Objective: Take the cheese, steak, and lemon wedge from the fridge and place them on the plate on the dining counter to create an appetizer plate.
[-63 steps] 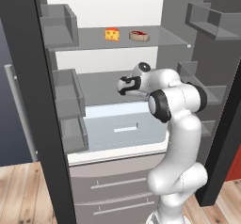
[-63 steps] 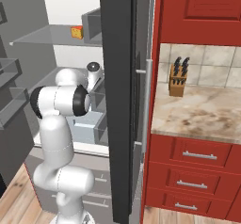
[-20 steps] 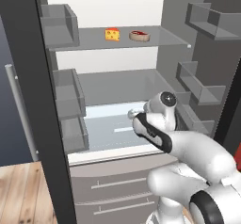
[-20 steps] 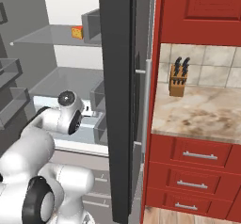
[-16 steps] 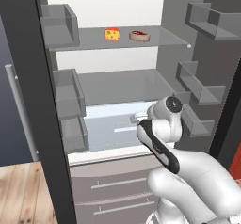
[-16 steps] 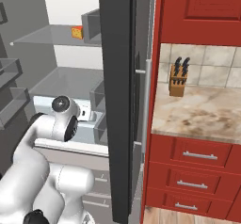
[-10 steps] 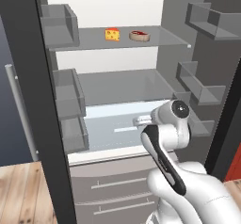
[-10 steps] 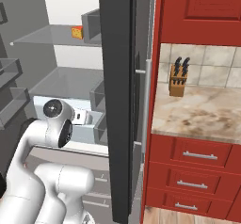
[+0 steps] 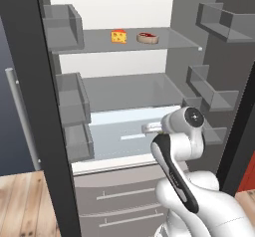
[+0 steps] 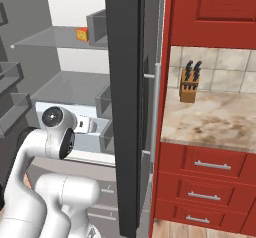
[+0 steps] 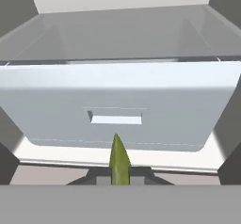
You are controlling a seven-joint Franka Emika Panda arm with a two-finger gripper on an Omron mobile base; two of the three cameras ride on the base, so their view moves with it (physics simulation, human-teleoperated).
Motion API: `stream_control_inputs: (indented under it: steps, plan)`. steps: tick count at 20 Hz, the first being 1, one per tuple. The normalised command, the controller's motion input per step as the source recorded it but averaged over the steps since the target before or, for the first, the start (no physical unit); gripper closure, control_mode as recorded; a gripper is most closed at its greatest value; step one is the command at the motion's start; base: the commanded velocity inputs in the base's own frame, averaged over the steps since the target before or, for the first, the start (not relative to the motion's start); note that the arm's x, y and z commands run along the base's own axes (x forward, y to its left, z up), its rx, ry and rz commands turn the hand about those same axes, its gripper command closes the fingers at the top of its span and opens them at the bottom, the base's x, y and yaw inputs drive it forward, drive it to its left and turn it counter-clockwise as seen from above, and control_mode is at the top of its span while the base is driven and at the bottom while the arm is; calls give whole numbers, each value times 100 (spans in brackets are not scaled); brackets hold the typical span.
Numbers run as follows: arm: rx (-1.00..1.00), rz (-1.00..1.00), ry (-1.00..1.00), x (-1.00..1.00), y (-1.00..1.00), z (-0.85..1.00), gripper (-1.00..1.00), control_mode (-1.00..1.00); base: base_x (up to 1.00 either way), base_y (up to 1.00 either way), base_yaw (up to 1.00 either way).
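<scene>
In the hand view a tiny yellow-green lemon wedge (image 11: 118, 158) stands upright between the fingers of my gripper (image 11: 118, 177), which is shut on it. The hand (image 9: 151, 128) hangs just in front of the open fridge's (image 9: 30, 131) pale drawer (image 9: 119, 134). High on the top glass shelf sit the orange cheese (image 9: 118, 36) and, right of it, the red steak (image 9: 148, 38). The cheese (image 10: 81, 34) also shows in the right base view, where the hand (image 10: 85, 125) sits by the drawer. The plate and the dining counter are out of view.
Grey door bins (image 9: 69, 106) line the fridge's left side, more bins (image 9: 211, 91) the right. The dark fridge door (image 10: 127, 107) stands edge-on beside me. Red cabinets with a marbled counter (image 10: 215, 119) and a knife block (image 10: 189, 84) lie to its right.
The arm has folded back out of the fridge's middle shelf. Its hand has drifted right and slightly down in front of the drawer, still shut on the lemon wedge.
</scene>
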Motion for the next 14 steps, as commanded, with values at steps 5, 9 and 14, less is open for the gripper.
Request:
stream_control_inputs:
  steps: [5, 9, 14]
  plan:
    - [0, 0, 2, -4, -1, 19, 100, -100, 0, 0, 0]
    - [0, 0, 4, -17, 0, 22, 100, -100, 0, 0, 0]
    - [0, 0, 2, -22, -2, 4, 100, 100, -27, -7, 0]
